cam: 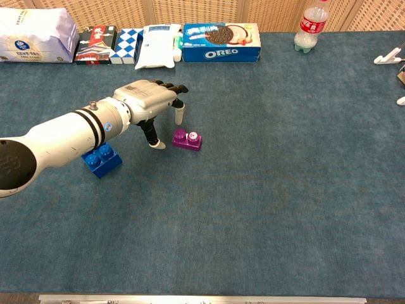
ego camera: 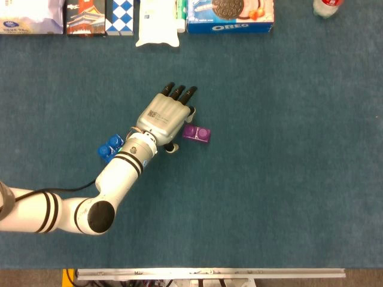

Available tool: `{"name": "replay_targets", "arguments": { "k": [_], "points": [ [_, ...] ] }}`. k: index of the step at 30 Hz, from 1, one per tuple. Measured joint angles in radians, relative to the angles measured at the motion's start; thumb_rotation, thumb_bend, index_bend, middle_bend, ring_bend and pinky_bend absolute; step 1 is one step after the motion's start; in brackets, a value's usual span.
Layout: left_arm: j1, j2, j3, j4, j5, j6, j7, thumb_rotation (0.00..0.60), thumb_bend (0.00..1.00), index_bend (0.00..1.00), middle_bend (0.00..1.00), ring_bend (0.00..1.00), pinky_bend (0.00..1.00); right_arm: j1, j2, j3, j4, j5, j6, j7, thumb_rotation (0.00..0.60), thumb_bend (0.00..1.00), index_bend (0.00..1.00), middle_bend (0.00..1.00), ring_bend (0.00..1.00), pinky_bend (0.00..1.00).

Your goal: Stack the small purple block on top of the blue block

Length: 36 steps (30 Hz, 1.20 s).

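Note:
The small purple block (ego camera: 197, 134) (cam: 187, 139) lies on the blue cloth near the table's middle. My left hand (ego camera: 165, 117) (cam: 154, 101) hovers just left of and behind it, fingers spread and pointing down, the thumb just left of the block and another finger just behind it; nothing is held. In the head view the block's left edge is in plain sight beside the hand. The blue block (ego camera: 109, 148) (cam: 101, 159) sits to the left, partly under my forearm. My right hand's fingertips show at the right edge of the chest view.
Along the far edge stand snack packs, a white pouch (cam: 156, 45), an Oreo box (cam: 221, 33) and a bottle (cam: 310, 26). The white things at the far right edge are my right hand's fingertips.

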Motion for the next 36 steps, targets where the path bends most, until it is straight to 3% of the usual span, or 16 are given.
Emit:
{"name": "replay_targets", "arguments": {
  "k": [20, 36],
  "points": [
    [-0.032, -0.084, -0.009, 0.126, -0.035, -0.011, -0.035, 0.6, 0.15, 0.41, 0.0, 0.0, 0.03, -0.004, 0.004, 0.003, 0.001, 0.005, -0.005, 0.007, 0.6, 0.55, 0.37, 0.32, 0.21, 0.16],
    [-0.038, -0.111, -0.023, 0.159, -0.08, -0.012, -0.054, 0.6, 0.15, 0.42, 0.0, 0.0, 0.03, -0.003, 0.005, 0.004, -0.004, 0.006, -0.01, 0.0, 0.6, 0.55, 0.37, 0.32, 0.21, 0.16]
  ]
}}
